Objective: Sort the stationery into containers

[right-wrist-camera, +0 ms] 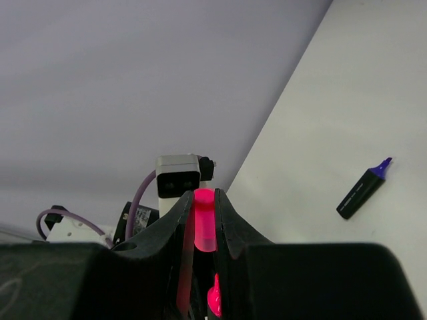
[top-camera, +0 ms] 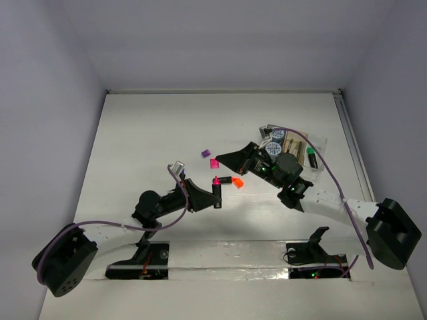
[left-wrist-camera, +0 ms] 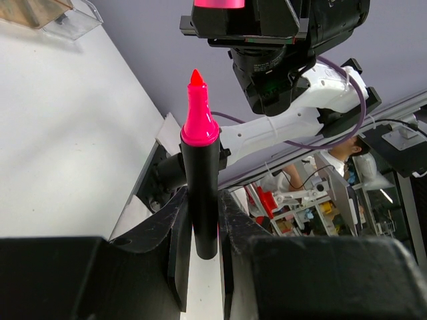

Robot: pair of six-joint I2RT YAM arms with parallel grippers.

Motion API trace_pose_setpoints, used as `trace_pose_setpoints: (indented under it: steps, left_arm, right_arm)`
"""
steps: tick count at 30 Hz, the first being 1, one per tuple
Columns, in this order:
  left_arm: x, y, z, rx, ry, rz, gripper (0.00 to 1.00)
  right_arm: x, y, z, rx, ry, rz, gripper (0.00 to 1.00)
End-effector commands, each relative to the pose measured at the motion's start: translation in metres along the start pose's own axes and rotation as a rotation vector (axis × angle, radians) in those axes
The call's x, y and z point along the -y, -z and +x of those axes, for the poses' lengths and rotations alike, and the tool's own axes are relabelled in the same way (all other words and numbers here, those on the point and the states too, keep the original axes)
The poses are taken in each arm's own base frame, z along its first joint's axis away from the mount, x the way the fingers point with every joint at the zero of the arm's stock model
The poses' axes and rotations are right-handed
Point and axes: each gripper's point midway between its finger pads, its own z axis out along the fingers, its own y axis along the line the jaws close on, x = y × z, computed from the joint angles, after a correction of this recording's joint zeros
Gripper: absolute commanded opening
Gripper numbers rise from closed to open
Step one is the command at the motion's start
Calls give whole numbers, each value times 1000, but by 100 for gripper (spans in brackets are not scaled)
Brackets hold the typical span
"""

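Note:
My left gripper (top-camera: 217, 192) (left-wrist-camera: 203, 207) is shut on a black-bodied highlighter (left-wrist-camera: 202, 193), held upright with its bare pink tip (top-camera: 216, 180) (left-wrist-camera: 197, 113) pointing at the right gripper. My right gripper (top-camera: 218, 161) (right-wrist-camera: 203, 207) is shut on a pink cap (top-camera: 214, 163) (right-wrist-camera: 205, 223) (left-wrist-camera: 219, 3), a short way off the tip and in line with it. The clear plastic box (top-camera: 319, 144) (left-wrist-camera: 63, 20) lies at the back right with round blue-and-white pieces (top-camera: 275, 136) in it. A green-capped marker (top-camera: 311, 160) lies at its near side.
A purple cap (top-camera: 205, 154) lies on the table beside the right gripper. An orange cap (top-camera: 238, 183) lies just right of the held highlighter. An uncapped purple-tipped marker (right-wrist-camera: 363, 189) lies on the white table in the right wrist view. Both arms meet over the table's middle.

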Motion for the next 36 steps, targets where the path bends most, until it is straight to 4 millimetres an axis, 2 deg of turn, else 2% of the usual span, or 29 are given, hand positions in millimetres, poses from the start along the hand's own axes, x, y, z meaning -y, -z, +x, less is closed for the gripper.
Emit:
trace_pose_setpoints:
  steps: [1, 13, 36]
  left_arm:
    - [41, 9, -7, 50, -101, 186, 0]
    - [47, 12, -10, 68, -146, 192, 0]
    - [46, 12, -11, 73, -145, 182, 0]
  right_arm:
    - [-30, -3, -14, 31, 16, -115, 13]
    - [-41, -4, -2, -30, -8, -195, 13]
    - [-52, 1, -1, -45, -39, -241, 14]
